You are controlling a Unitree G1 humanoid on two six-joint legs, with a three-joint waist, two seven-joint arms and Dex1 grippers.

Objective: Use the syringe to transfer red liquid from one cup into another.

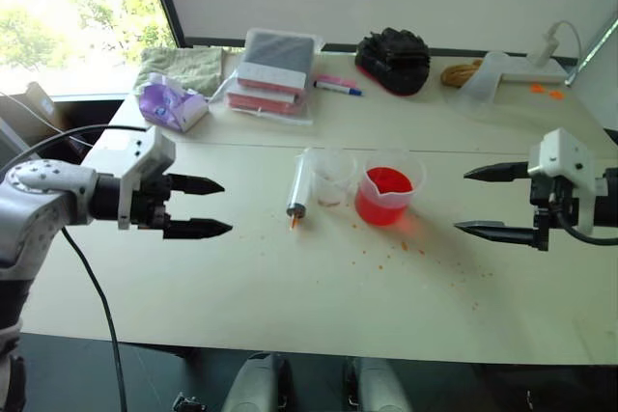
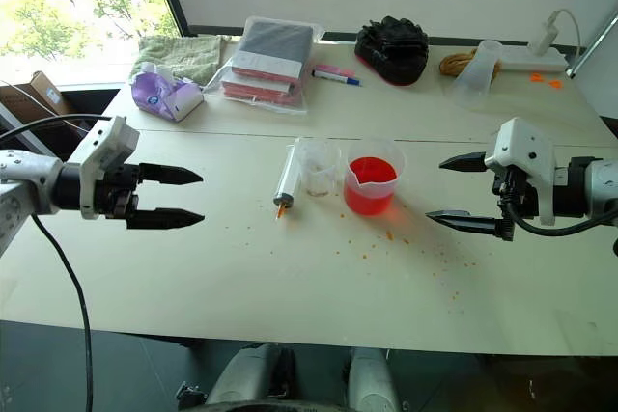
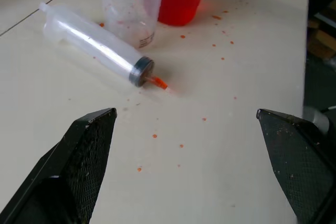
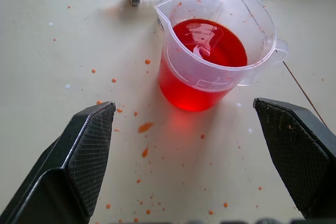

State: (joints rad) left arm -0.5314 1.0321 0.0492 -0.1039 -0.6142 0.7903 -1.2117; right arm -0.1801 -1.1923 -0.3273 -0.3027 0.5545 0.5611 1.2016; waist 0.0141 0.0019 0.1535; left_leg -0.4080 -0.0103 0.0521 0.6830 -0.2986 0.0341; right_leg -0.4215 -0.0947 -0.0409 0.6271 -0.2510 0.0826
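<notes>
The table (image 1: 241, 267) stretches pale in front of me, speckled with orange-red drops around its middle. Toward its far edge sit a stack of packets (image 1: 275, 69), a black bundle (image 1: 393, 60) and a blue-capped marker (image 1: 338, 88), none of which I need.

At the centre stands the spouted beaker (image 1: 389, 195), holding the red liquid (image 4: 202, 61) to roughly half its height. Just beside it, on my left, is the small cup (image 1: 331, 177), which looks empty apart from specks, and touching or nearly touching that cup lies the syringe (image 1: 299, 186), flat on the table with its orange tip (image 3: 159, 82) pointing toward me.

My left gripper (image 1: 193, 207) hangs well to the left of the syringe, fingers spread wide with nothing between them. My right gripper (image 1: 492, 202) hovers right of the beaker, likewise spread and empty.

I judge the step in hand to be picking up the syringe. To do it well, I should bring my left fingers (image 3: 86, 145) across the barrel near its middle, clear of the small cup so I don't knock it, and close squarely so the round body doesn't roll away.
</notes>
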